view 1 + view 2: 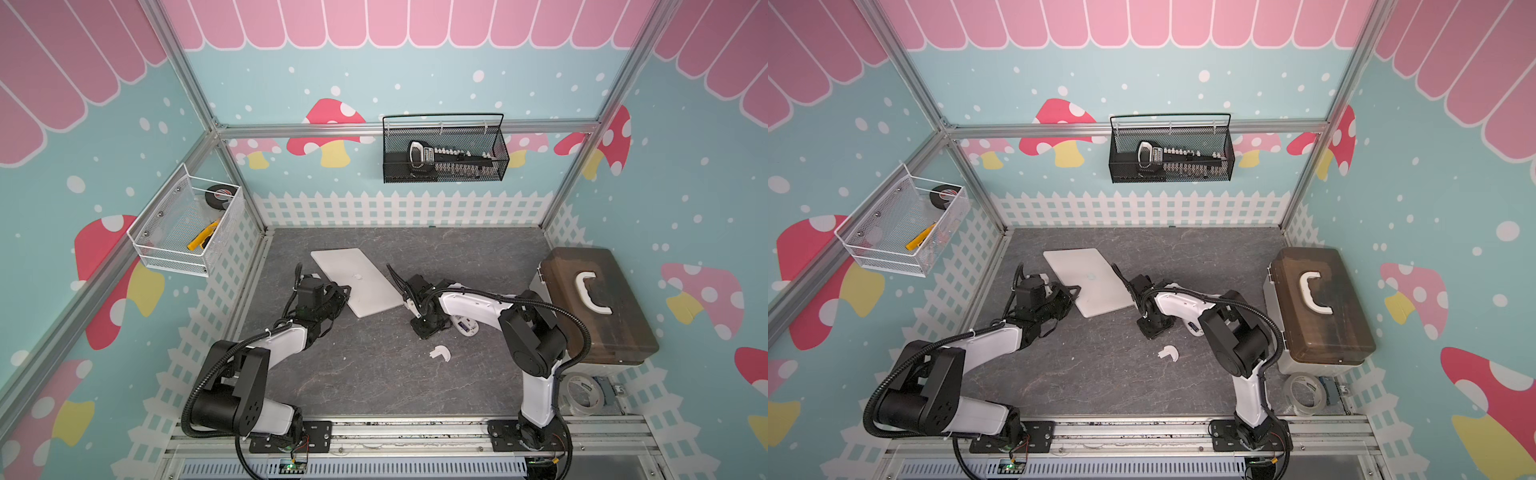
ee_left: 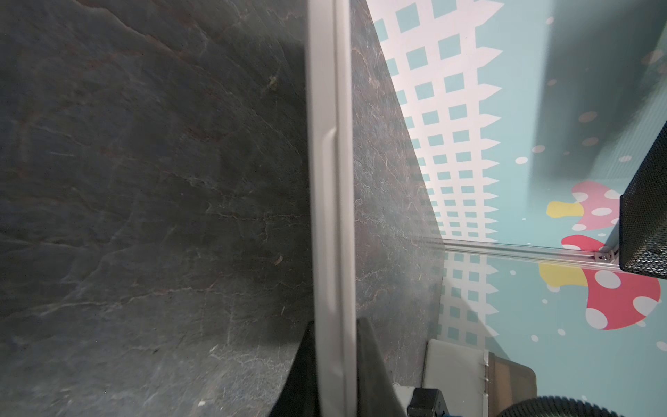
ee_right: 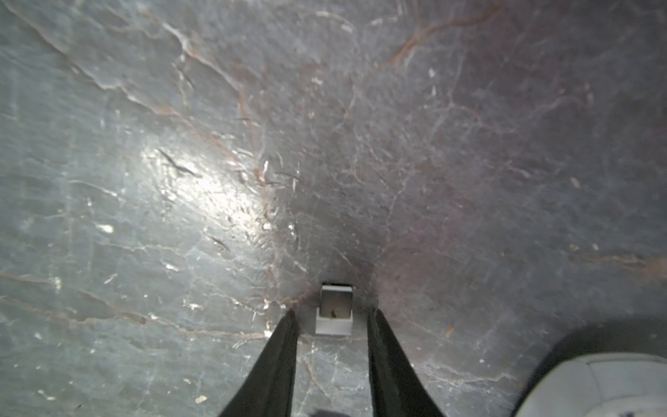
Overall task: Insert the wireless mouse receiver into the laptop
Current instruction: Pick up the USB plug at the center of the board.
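left gripper (image 1: 347, 292): clenched on the laptop (image 1: 353, 278). In the wrist view one black finger (image 2: 371, 361) sits on each face of the thin edge.
grip spot: the edge strip with the long shallow notch (image 2: 329, 216) runs straight out from between the left jaws. The rest of the lid stretches away from them.
laptop: lid closed, logo up, held skewed over the dark stone-look table (image 1: 374, 382). Both top views show it (image 1: 1088, 282).
edge lift: the gripped edge is off the table.
right gripper (image 3: 332, 313): released, pointing straight down at the table, with both fingertips (image 3: 288, 325) at or just above the surface.
wireless mouse receiver (image 3: 335, 307): flat on the table, right between the right jaws. There is a clear gap to each finger and it touches neither.
receiver in top views: hidden under the right gripper (image 1: 428, 328).
receiver vs laptop: apart. The laptop's nearest corner is close to the right jaws but not touching them.
mouse (image 1: 467, 325): white, on the table just beside the right jaws, on the side away from the laptop. It also shows at a corner of the right wrist view (image 3: 595, 386), outside one finger.
cover piece (image 1: 441, 353): white half-round, loose on the table near the right jaws, on the arm-base side. Nothing touches it.
toolbox (image 1: 594, 303): brown lid with a white handle, well apart from both jaws, past the right arm.
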Robot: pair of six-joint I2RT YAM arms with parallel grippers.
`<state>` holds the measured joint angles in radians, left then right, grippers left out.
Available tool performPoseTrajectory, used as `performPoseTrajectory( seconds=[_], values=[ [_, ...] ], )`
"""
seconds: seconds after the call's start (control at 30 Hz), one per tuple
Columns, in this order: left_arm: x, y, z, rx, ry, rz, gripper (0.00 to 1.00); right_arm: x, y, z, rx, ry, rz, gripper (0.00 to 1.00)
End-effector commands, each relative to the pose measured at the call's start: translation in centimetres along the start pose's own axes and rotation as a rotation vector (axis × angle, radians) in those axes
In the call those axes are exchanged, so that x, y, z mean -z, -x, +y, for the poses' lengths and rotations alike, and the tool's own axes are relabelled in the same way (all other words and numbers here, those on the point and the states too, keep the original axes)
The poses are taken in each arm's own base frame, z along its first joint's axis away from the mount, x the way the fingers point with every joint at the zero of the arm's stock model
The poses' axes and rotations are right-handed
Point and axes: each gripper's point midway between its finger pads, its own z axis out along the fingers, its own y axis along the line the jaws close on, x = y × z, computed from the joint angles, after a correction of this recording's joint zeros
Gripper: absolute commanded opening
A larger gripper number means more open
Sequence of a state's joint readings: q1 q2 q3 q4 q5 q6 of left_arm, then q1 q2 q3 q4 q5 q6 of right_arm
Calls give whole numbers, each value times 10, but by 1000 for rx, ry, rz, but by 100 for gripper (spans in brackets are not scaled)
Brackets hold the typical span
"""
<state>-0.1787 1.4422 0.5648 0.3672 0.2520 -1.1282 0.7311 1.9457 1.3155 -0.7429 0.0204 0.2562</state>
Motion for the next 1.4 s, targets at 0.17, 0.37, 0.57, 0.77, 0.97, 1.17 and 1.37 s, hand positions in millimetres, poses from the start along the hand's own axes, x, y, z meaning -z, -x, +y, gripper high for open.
performPoseTrajectory(
  seconds=[0.17,0.37,0.57,0.77,0.97,1.17,1.37],
  values=[
    [-1,14,-23,-77,-59,-41,0,-16,-16,7,-18,4,76,26],
    [0,14,-23,-77,-60,-41,0,-18,-15,8,-28,8,80,20],
    [-1,14,-24,-77,-63,-38,0,-20,-13,9,-44,13,77,21],
    [-2,14,-24,-76,-61,-37,0,-23,-10,12,-66,27,79,22],
    [-2,13,-22,-74,-56,-35,0,-24,-13,8,-68,1,88,16],
    [-3,13,-21,-73,-55,-32,0,-19,-12,5,-46,-11,70,3],
    [-5,9,-20,-82,-52,-11,0,2,2,15,75,67,-37,0]
  ],
)
